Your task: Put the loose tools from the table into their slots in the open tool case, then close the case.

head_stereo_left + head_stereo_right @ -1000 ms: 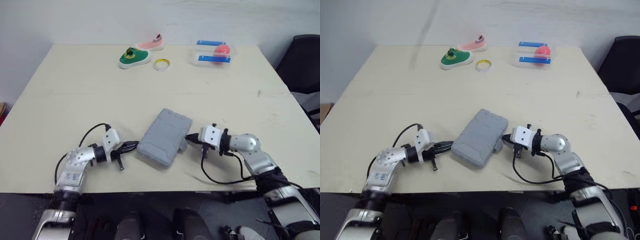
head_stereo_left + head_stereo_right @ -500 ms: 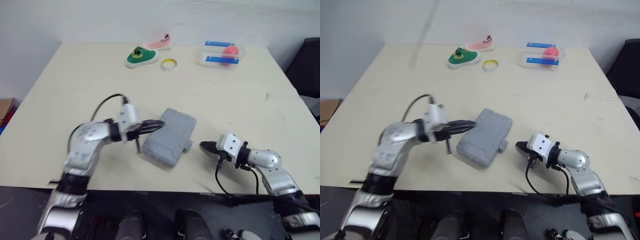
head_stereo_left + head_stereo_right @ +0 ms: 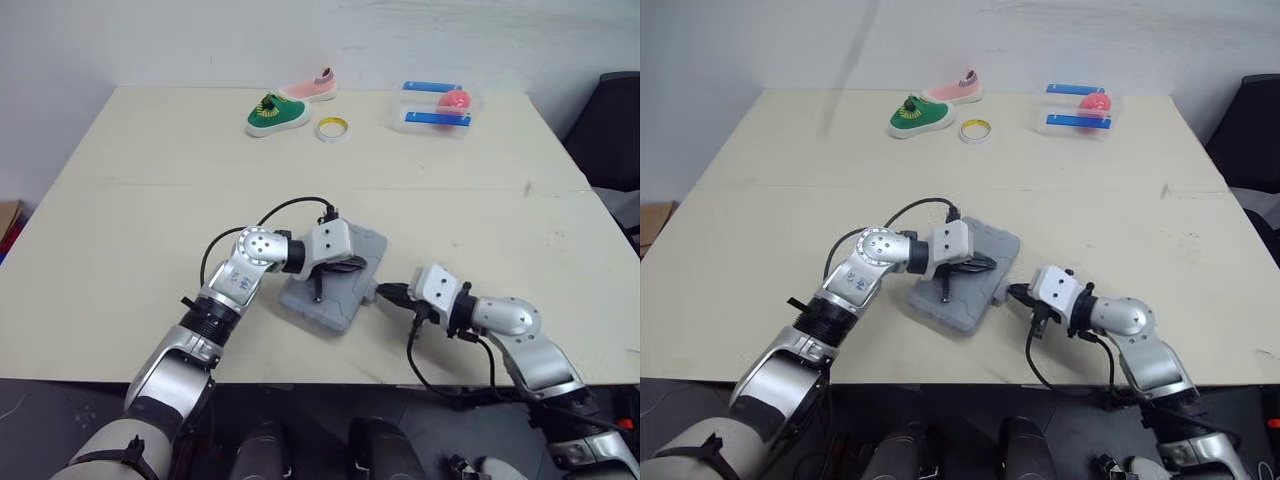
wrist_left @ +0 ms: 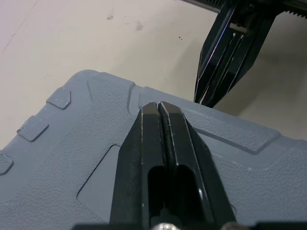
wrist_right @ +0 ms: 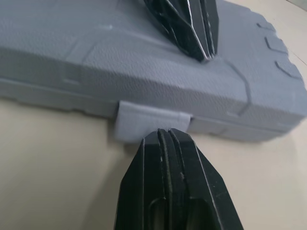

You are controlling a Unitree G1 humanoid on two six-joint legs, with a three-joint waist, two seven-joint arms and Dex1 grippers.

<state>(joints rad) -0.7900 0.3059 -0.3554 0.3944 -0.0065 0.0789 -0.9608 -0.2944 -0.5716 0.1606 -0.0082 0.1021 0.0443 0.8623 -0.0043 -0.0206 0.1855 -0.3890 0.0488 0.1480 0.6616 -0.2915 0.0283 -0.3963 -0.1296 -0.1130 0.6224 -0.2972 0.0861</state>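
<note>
The grey tool case [image 3: 322, 303] lies closed at the middle of the table's near half. My left gripper [image 3: 358, 265] is shut, and its tips rest over the lid [image 4: 72, 158] near the case's right edge. My right gripper [image 3: 383, 292] is also shut with nothing in it. It lies low on the table, pointing at the small grey latch [image 5: 148, 125] on the case's right side, and stops just short of it. In the right wrist view the left gripper's fingers [image 5: 192, 28] show above the lid.
At the far edge lie a green shoe [image 3: 270, 113], a pink shoe [image 3: 305, 88], a yellow tape ring [image 3: 331, 127] and a clear box [image 3: 435, 105] with blue strips and a pink ball. A black chair [image 3: 612, 130] stands beyond the table's right side.
My left gripper swung from the table left of the case up and onto its lid. My right gripper drew back from the latch, then came close to it again. The camera shifted too.
</note>
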